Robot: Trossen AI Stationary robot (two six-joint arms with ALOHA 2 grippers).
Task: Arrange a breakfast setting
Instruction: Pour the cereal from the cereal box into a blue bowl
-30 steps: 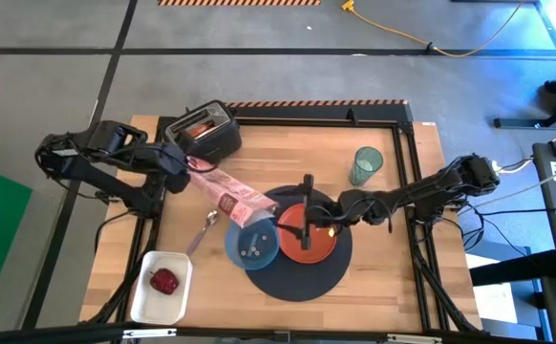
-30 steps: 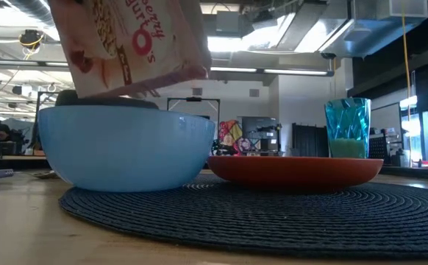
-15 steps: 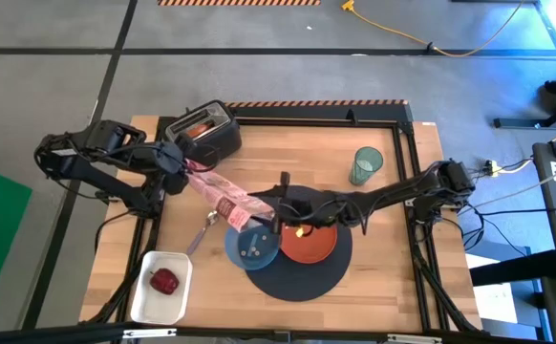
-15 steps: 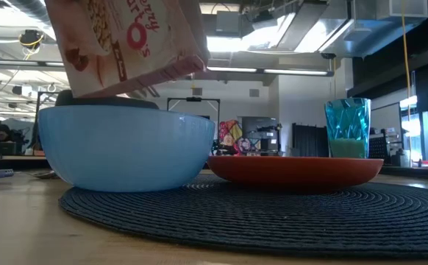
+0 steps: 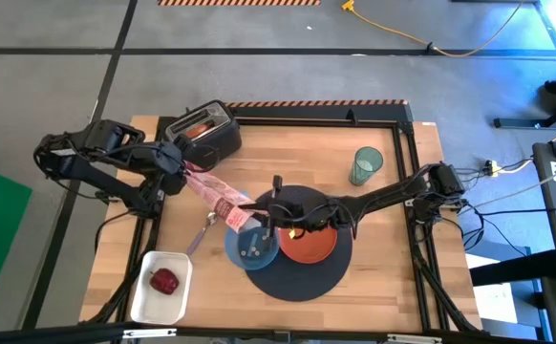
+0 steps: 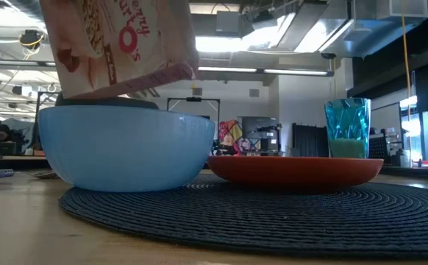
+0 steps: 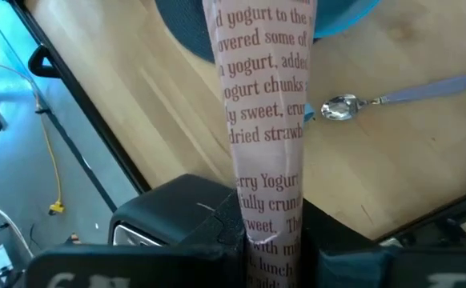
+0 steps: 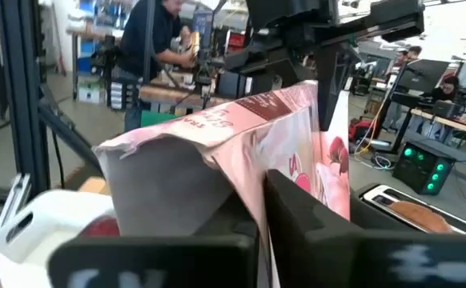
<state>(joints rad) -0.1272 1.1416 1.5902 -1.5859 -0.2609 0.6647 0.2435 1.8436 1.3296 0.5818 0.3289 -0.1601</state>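
A pink cereal box slants down from my left gripper near the black toaster. Its open end hangs over the blue bowl. My right gripper reaches across the orange plate and is shut on that open end. Bowl and plate rest on the round dark mat. A few cereal pieces lie in the bowl. The spoon lies on the wood left of the bowl, and the green cup stands at the far right. My left gripper pinches the box's closed end between its two fingers, across the narrow side. It comes from above, slanting down toward the bowl. The box is lifted clear and tilts down away from the fingers. My right gripper pinches one wall of the box at its open end between its two fingers. It comes level from the table's right. That end stays in the air just above the bowl's rim.
A white tray at the near left corner holds the red apple. Toast sticks out of the toaster's slot. A black frame rail runs along the far and right edges. People move in the room behind the table.
My right gripper has gone toward the table's left, from over the plate to the box's open end, and has shut on it. The box's open end has shifted slightly above the bowl.
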